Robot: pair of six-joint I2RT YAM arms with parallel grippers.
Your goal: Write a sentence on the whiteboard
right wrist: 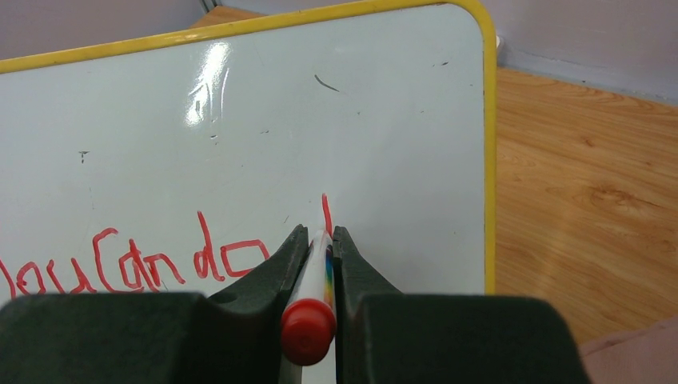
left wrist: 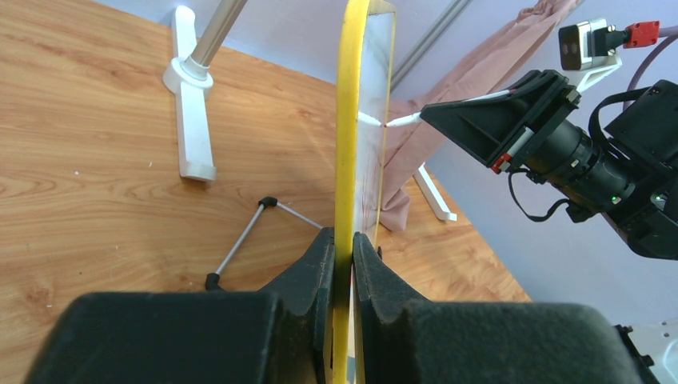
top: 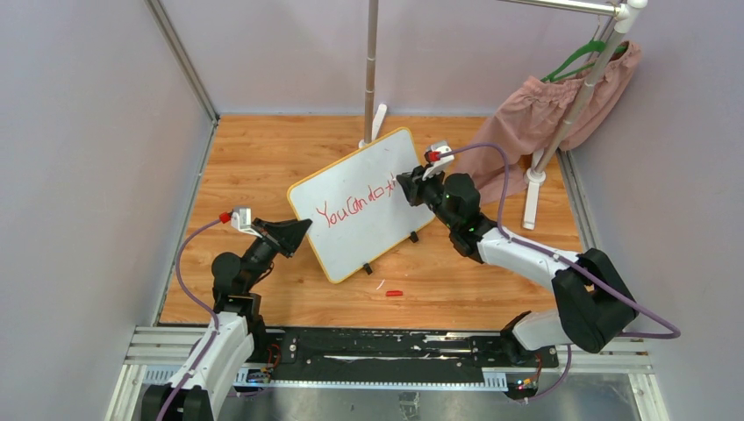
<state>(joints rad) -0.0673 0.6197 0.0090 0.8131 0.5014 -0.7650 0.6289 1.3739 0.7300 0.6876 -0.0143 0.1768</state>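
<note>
The whiteboard, white with a yellow rim, stands tilted on the wooden floor. Red words on it read "You Can do" with a further stroke begun. My left gripper is shut on the board's left yellow edge. My right gripper is shut on a white marker with a red end, its tip against the board face. The left wrist view shows the marker tip touching the board.
A red marker cap lies on the floor in front of the board. A garment rack pole stands behind the board, with a pink garment hanging at the back right. Grey walls enclose the floor.
</note>
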